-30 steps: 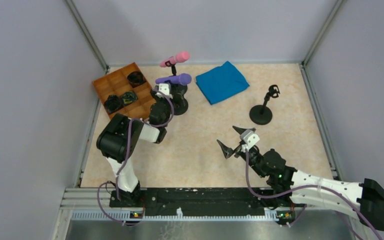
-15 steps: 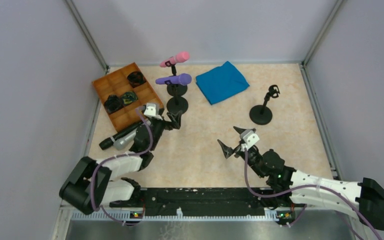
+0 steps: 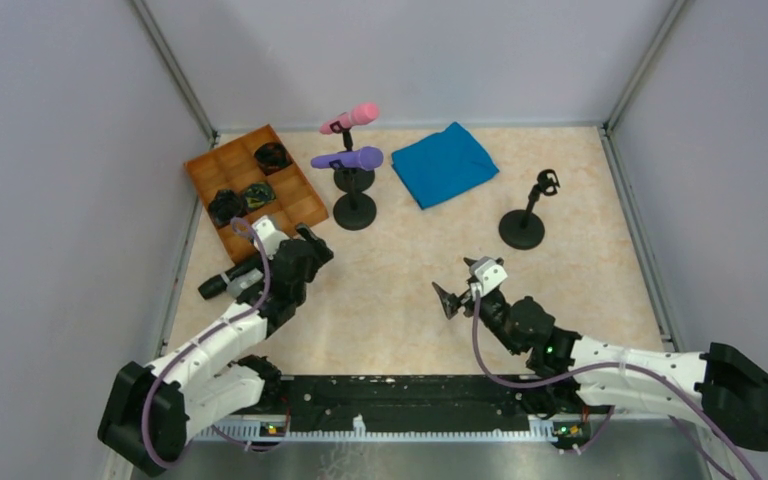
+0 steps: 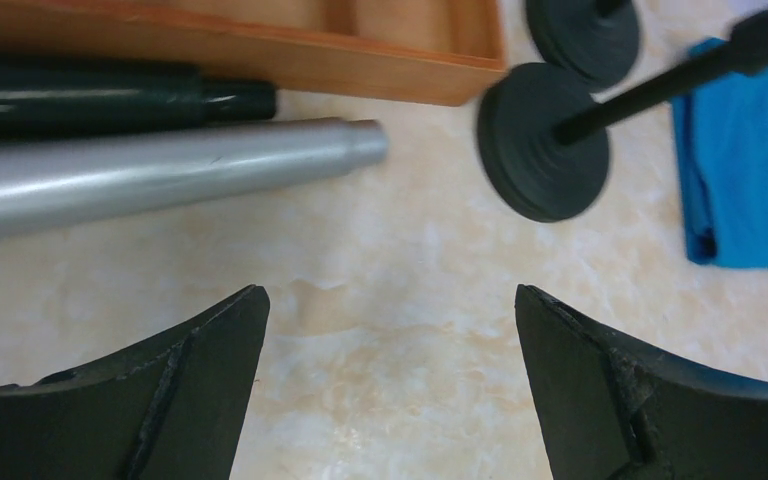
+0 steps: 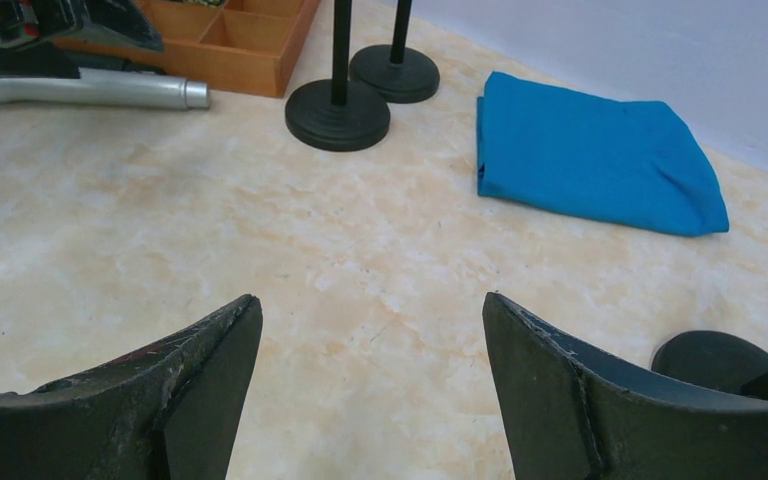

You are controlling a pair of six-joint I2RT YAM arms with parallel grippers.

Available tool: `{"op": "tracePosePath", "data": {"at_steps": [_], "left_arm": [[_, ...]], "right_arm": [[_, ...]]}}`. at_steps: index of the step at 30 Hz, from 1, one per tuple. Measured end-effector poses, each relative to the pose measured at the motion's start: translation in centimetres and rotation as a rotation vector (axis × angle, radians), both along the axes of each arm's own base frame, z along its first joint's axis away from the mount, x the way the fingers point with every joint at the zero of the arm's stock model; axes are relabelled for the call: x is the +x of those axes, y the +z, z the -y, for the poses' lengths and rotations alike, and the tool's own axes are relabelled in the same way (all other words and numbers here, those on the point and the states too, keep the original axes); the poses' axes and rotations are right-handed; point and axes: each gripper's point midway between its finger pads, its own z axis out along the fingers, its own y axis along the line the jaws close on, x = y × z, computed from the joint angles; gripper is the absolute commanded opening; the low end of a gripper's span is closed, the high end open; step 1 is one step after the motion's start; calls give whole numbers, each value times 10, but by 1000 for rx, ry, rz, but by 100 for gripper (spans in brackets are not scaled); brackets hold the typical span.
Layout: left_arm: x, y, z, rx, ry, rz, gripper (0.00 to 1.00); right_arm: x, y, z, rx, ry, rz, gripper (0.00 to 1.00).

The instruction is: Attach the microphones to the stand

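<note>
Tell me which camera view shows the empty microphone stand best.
The top external view: the empty stand shows whole there, base, pole and clip, right of the blue cloth. The right wrist view catches only part of its base at the lower right corner. The left wrist view does not show it.

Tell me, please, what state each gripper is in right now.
Left gripper: open, holding nothing.
Right gripper: open, holding nothing.
</note>
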Motion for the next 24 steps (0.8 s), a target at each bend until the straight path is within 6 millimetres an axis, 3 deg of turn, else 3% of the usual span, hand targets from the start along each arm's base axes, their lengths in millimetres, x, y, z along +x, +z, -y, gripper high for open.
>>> {"op": "tracePosePath", "data": {"at_steps": [10, 18, 24], "left_arm": [[-24, -46, -56, -34, 317, -208, 98], [-20, -39, -96, -81, 515, -231, 98], [-28, -31, -143, -112, 694, -210, 98]], "right_arm": [[1, -8, 0, -8, -9, -24, 80], [2, -10, 2, -12, -22, -33, 80], [2, -11, 1, -22, -22, -42, 80]]}}
